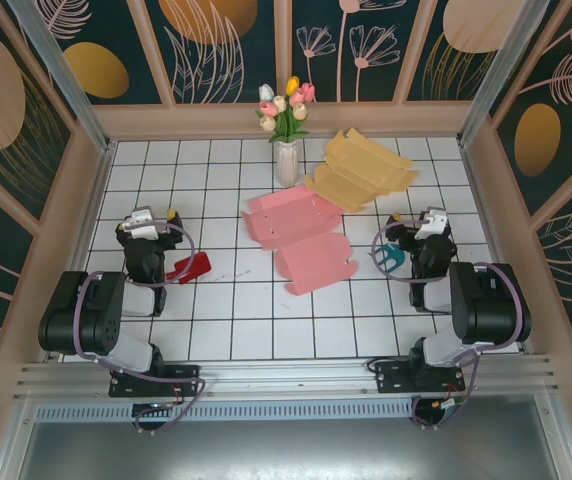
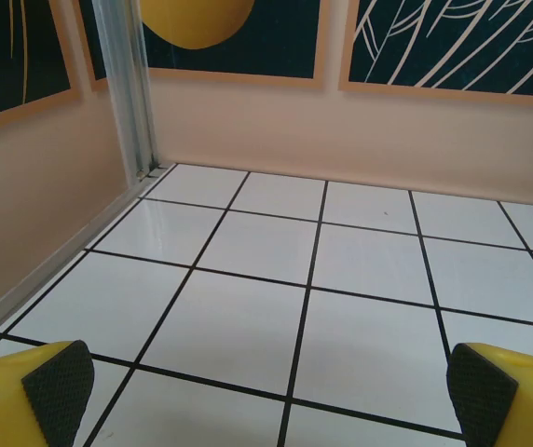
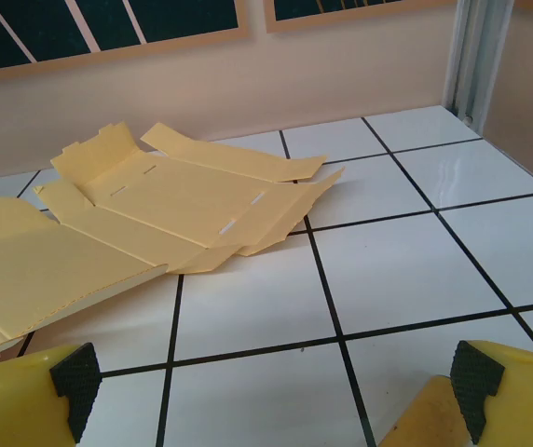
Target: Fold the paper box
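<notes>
Looking down from the overhead camera, found one flat pink die-cut cardboard box blank lying unfolded on the white tiled table (image 1: 216, 320): upper pink panel (image 1: 288, 218) just above frame centre, lower pink panel (image 1: 316, 266) just below and to the right of it. Saw a flat pale-yellow cardboard box blank lying unfolded toward the upper right, with its lower left edge reaching the upper pink panel. Noted a white ribbed vase of tulips (image 1: 286, 160) standing upright at top centre, just left of that blank. Spotted a small red piece (image 1: 191, 266) at centre left beside the left arm (image 1: 96, 315), possibly plastic but too small to identify, and a small teal item (image 1: 391, 258) at centre right by the right arm (image 1: 486, 300).

Through the left wrist camera, found the left gripper (image 2: 271, 396) with jaws spread wide apart, black pads (image 2: 57, 386) in the bottom corners of the frame, bare tiles between them, nothing held. Through the right wrist camera, found the right gripper (image 3: 271, 391) spread just as wide and holding nothing. Saw the yellow blank (image 3: 183, 200) across the left and centre of that frame, apart from the fingertips.
</notes>
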Robot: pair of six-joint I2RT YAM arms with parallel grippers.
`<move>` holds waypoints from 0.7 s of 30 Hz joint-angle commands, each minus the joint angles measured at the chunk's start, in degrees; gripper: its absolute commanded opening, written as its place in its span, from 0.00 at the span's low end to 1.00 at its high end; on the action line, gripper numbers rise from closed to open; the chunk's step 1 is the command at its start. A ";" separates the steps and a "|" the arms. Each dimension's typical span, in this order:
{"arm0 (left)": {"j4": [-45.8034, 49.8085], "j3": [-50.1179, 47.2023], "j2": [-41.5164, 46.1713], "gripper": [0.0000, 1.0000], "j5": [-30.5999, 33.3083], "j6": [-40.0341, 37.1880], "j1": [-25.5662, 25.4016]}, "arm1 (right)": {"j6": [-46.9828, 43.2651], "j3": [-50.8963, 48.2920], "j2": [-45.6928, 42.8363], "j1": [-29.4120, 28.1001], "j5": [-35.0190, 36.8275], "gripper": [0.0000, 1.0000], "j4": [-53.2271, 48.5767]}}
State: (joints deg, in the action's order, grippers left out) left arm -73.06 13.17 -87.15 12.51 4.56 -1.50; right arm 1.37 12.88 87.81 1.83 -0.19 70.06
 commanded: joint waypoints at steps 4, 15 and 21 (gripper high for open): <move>-1.56 -0.43 0.01 0.99 0.32 0.36 0.00 | -0.66 0.79 0.49 0.16 -1.75 0.99 0.69; -1.38 -0.27 0.05 0.99 0.24 0.46 0.00 | -0.54 0.83 0.52 0.44 -2.09 0.99 0.60; -1.25 -0.16 -0.12 0.99 0.03 0.46 0.00 | -0.35 0.81 0.51 0.82 -2.87 0.99 0.69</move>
State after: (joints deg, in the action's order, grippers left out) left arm -73.06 13.17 -87.15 12.49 4.56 -1.50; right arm 1.37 12.88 87.81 2.22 -1.67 70.04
